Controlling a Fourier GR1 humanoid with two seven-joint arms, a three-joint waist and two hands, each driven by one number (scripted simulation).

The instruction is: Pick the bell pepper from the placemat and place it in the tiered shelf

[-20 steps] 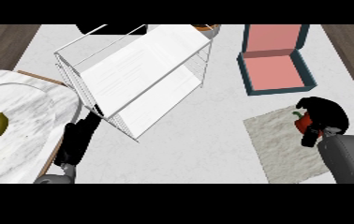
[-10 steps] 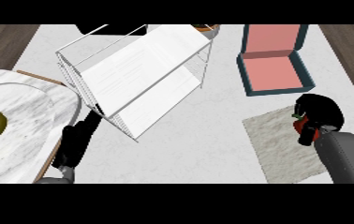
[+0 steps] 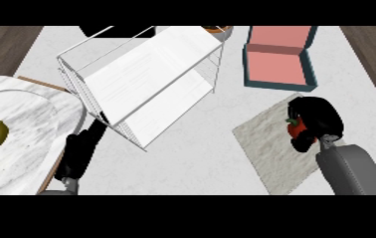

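Observation:
A red bell pepper point(image 3: 296, 128) with a green stem shows at the right, over the pale grey placemat point(image 3: 268, 147). My right hand point(image 3: 317, 118) is curled round the pepper from the right and hides most of it. Whether the pepper still touches the mat is not visible. The white wire tiered shelf point(image 3: 150, 80) stands at the centre left, well away from the pepper. My left hand point(image 3: 79, 152) rests open at the lower left, near the shelf's front corner.
An open teal box with a pink lining point(image 3: 279, 58) stands behind the placemat. A white marble board point(image 3: 29, 127) lies at the left edge. A brown bowl point(image 3: 215, 30) peeks out behind the shelf. Bare counter lies between shelf and placemat.
My right hand with the pepper has shifted slightly up the view and toward the left. The left hand has not moved.

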